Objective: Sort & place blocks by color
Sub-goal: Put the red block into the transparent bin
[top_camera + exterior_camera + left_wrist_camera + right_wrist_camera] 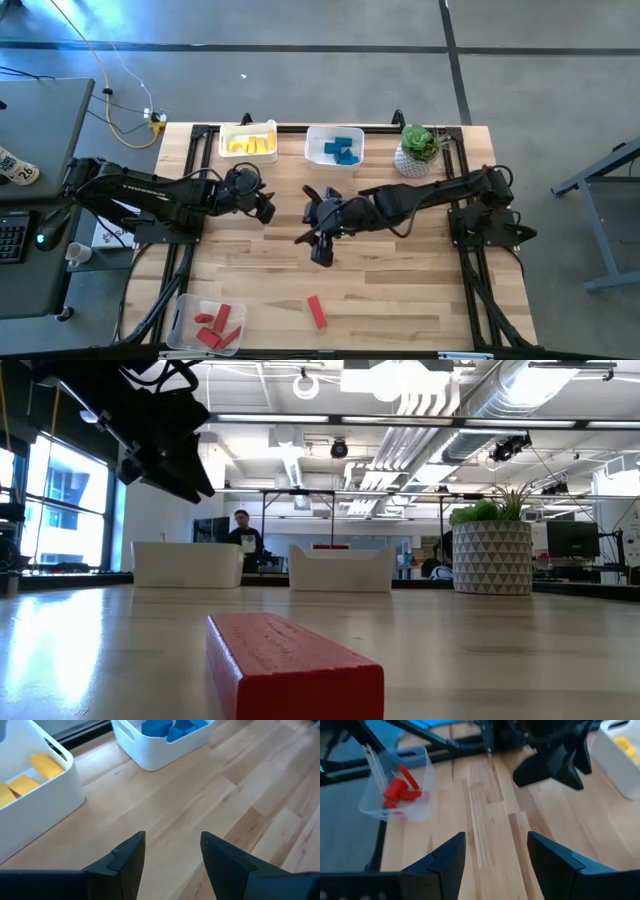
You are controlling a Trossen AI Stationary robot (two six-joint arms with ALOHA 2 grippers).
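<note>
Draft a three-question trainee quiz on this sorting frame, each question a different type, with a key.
1. True or false: one red block lies loose on the table.
2. Which bin holds red pieces? A) clear bin B) yellow-filled bin C) blue-filled bin
3. Fill in: the left gripper and right gripper both hold ____.

Key: 1 true; 2 A; 3 nothing, jaws open.
</note>
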